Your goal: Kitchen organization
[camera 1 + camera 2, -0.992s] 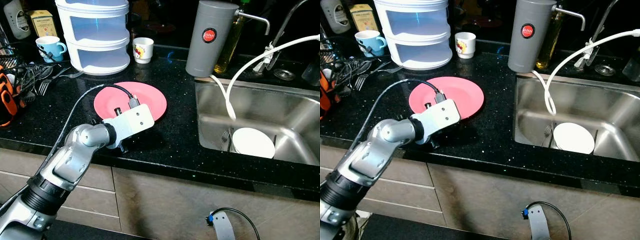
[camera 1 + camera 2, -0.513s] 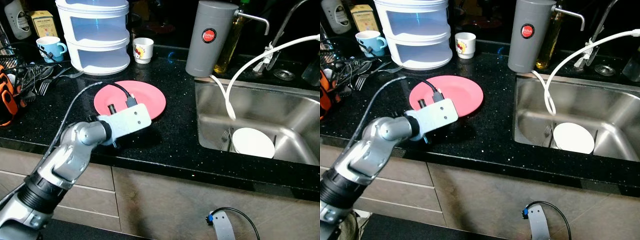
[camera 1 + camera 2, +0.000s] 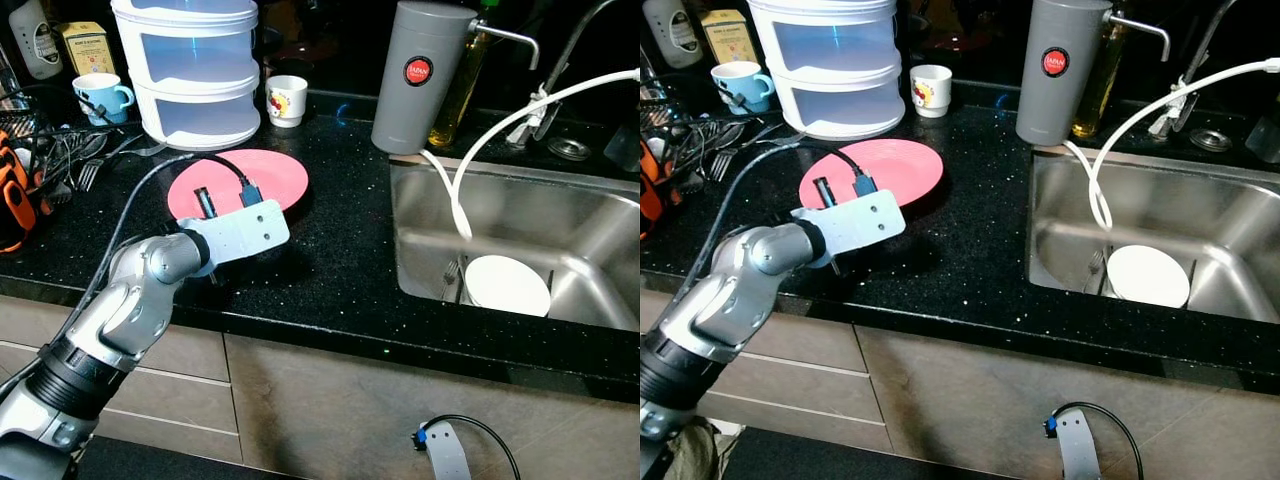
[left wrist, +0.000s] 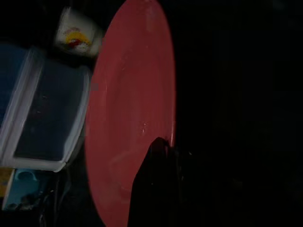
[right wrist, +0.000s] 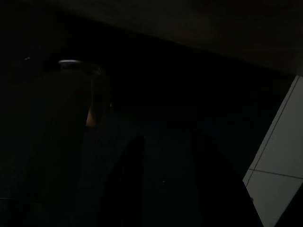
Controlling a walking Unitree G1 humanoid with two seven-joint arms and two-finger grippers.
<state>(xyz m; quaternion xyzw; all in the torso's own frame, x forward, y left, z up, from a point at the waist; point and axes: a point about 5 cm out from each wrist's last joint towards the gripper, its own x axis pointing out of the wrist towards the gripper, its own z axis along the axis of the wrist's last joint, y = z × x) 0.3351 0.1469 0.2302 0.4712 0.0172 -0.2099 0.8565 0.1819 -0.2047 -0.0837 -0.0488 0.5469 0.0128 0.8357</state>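
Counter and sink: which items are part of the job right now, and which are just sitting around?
In play:
pink plate
left gripper, at the plate's near rim

Lying about:
white plate in the sink
stacked container
blue mug
white cup
grey dispenser
forks

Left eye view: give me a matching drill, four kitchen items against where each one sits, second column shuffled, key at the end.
Items:
1. pink plate
2. white plate
3. blue mug
4. grey canister

Places:
A. inside the sink
B. on the counter at the sink's back left corner
C. over the black counter, held by the left gripper
D. at the back of the counter, left of the stacked clear container

Pairs: 1-C, 2-A, 3-D, 4-B
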